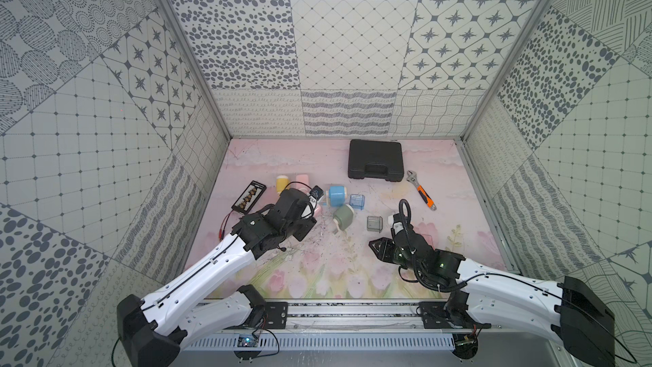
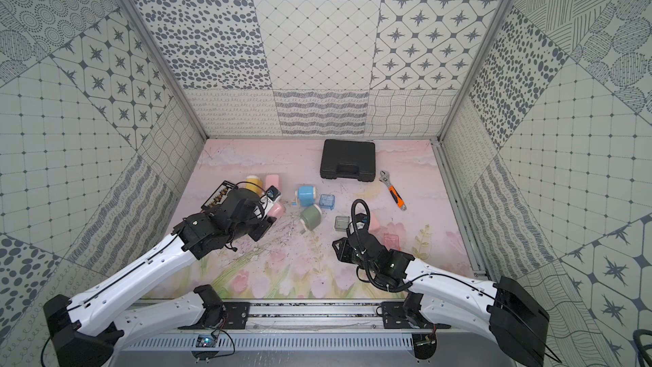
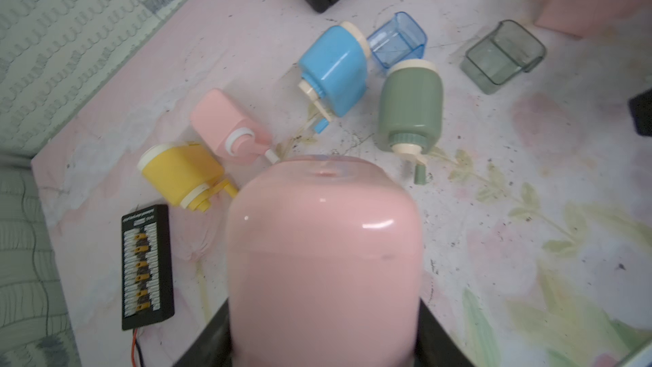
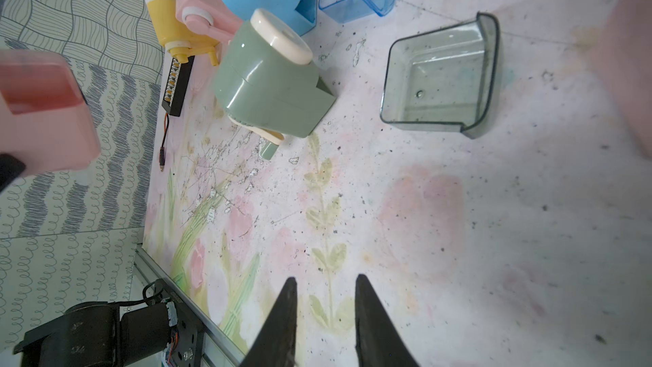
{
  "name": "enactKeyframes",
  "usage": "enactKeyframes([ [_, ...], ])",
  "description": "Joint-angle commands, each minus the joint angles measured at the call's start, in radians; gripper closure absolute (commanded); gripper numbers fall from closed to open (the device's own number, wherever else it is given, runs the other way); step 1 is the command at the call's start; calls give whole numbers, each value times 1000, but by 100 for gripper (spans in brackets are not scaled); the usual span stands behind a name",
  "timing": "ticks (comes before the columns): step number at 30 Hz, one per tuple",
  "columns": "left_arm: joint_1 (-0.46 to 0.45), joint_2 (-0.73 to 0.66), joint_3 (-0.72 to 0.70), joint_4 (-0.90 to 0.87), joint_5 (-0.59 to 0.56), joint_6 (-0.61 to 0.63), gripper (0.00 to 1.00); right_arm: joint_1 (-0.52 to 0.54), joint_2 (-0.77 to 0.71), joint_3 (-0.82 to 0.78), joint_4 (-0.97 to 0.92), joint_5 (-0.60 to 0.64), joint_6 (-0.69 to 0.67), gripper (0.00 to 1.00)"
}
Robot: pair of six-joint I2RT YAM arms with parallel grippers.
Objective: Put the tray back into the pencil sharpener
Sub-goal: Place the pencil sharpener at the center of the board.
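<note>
My left gripper (image 3: 324, 340) (image 1: 310, 203) is shut on a pink pencil sharpener (image 3: 323, 252) (image 2: 276, 209) and holds it off the mat at the left. In the right wrist view that sharpener (image 4: 46, 114) shows a reddish slot; whether a tray sits in it I cannot tell. My right gripper (image 4: 324, 280) (image 1: 373, 244) is open and empty, low over the mat, pointing towards the left arm. A grey see-through tray (image 1: 374, 223) (image 4: 441, 75) lies just beyond it. A blue tray (image 1: 357, 201) and a pink tray (image 2: 391, 241) also lie loose on the mat.
Blue (image 1: 338, 196), green (image 1: 344, 215), yellow (image 1: 282, 183) and pink (image 1: 302, 180) sharpeners lie clustered mid-mat. A black case (image 1: 375, 159) sits at the back, an orange-handled wrench (image 1: 421, 190) to its right, a black connector board (image 1: 248, 195) at the left. Patterned walls enclose three sides.
</note>
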Motion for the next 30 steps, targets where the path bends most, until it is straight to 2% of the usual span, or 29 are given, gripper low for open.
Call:
enactKeyframes([
  [1,204,-5,58,-84,-82,-178,100,1,23,25,21,10,-22,70],
  [7,506,3,25,-26,23,-197,100,-6,85,24,97,-9,-33,70],
  [11,627,70,-18,13,89,-202,100,-9,140,60,101,-38,-61,70],
  [15,639,180,-7,25,83,-199,100,-10,163,66,121,-59,-66,70],
  [22,651,424,99,15,23,-160,100,-10,129,37,101,-74,-69,70],
  [30,665,600,164,68,103,-167,100,-8,67,21,69,-61,-66,69],
])
